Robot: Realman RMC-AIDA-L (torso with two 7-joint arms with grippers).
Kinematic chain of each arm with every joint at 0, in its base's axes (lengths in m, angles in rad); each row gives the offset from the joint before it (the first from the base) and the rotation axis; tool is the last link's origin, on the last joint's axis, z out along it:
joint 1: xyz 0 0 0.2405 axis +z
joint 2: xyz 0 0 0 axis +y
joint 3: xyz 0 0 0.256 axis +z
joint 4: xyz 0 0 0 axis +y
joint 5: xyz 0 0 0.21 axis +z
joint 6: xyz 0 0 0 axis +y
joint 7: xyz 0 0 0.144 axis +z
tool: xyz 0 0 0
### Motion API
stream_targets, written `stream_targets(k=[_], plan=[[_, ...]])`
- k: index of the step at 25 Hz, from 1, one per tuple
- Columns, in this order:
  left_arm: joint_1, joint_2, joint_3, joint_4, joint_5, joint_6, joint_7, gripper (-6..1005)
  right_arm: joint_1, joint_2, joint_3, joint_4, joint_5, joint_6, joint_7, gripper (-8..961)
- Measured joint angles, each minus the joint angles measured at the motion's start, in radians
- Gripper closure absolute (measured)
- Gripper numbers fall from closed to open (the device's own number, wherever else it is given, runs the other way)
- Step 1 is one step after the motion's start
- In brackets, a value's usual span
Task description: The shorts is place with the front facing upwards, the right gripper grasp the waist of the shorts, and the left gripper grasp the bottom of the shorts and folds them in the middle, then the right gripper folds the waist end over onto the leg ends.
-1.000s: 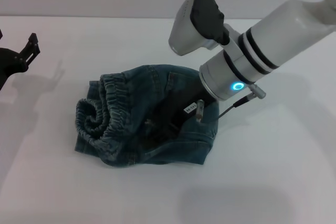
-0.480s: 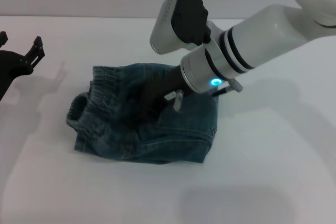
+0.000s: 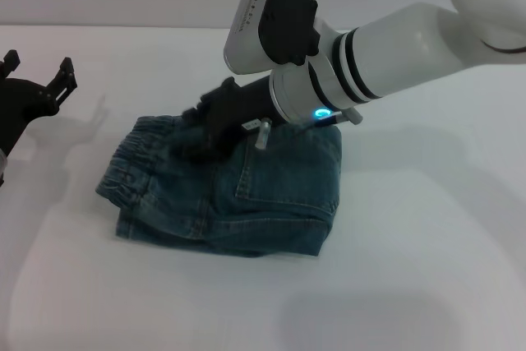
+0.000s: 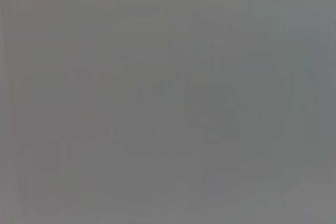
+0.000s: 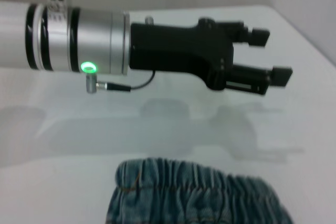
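Observation:
The blue denim shorts (image 3: 246,195) lie folded into a compact stack on the white table, with the elastic waist (image 3: 131,166) along the stack's left side. That waistband (image 5: 199,192) also fills the bottom of the right wrist view. My right gripper (image 3: 193,131) hovers over the waist end, open, with no cloth between its black fingers. Off the shorts at the far left, my left gripper (image 3: 39,67) is open and empty. The right wrist view shows the left gripper (image 5: 269,56) above the table beyond the waistband. Nothing but flat grey appears in the left wrist view.
The white table (image 3: 427,269) stretches around the shorts on all sides. My right arm's white forearm (image 3: 394,47) crosses above the back right of the stack.
My right gripper swept leftward over the shorts toward the waist end. The bunched waistband now lies flat. The left gripper barely moved.

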Motion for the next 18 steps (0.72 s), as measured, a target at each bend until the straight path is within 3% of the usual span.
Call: stream_targets(k=[7,14,18], plan=[[-0.004,0.001,-0.069,0.002,-0.003,0.006,-0.001,159,-0.146,-0.007,0.041,-0.164,0.018,0.117,-0.059,439],[-0.003,0.003,-0.209,0.000,-0.033,0.087,-0.015,159,-0.308,-0.002,0.181,-0.254,0.019,0.272,-0.079,440],[0.004,0.006,-0.241,0.000,-0.075,0.123,-0.034,159,-0.375,-0.002,0.306,-0.281,0.019,0.365,-0.095,440]])
